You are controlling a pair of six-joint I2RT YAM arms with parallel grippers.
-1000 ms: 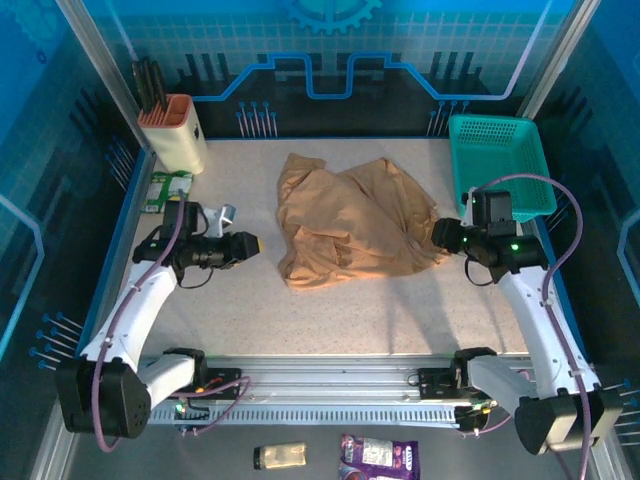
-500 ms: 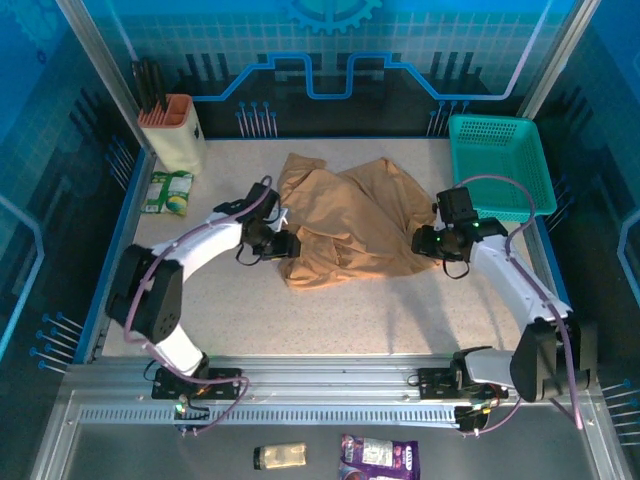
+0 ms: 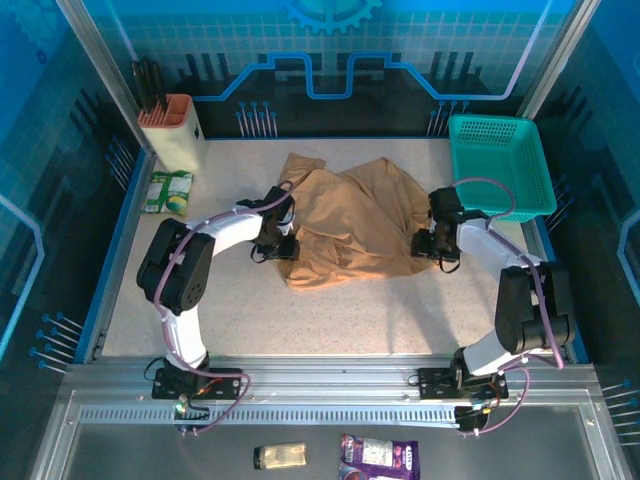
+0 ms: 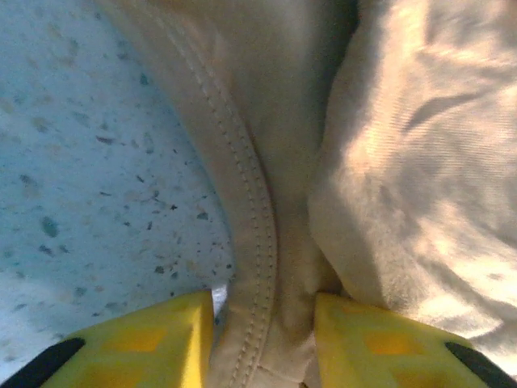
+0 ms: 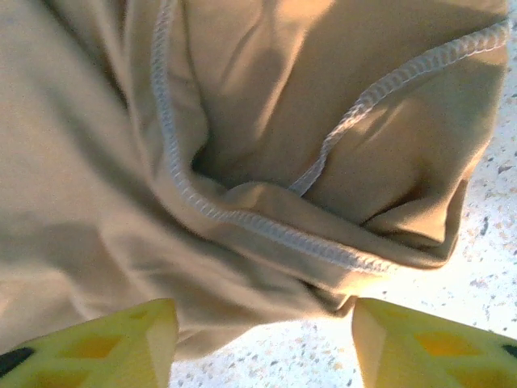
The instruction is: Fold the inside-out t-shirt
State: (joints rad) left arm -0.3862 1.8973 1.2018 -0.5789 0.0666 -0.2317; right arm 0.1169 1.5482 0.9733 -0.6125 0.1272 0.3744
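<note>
tan inside-out t-shirt [image 3: 350,220] crumpled, unfolded, upper centre of top view on speckled surface [image 3: 380,310]. left gripper [image 3: 283,245] at shirt's left edge, partly open, stitched hem between fingers, not clamped. right gripper [image 3: 425,243] at right edge, partly open, holding nothing, hem fold just ahead.

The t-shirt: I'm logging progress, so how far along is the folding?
Done: nothing folded; the t-shirt lies crumpled in a heap. In hand: the left gripper straddles its stitched left hem, and the right gripper sits open at its right edge. Left: gripping, spreading flat, every fold.
</note>
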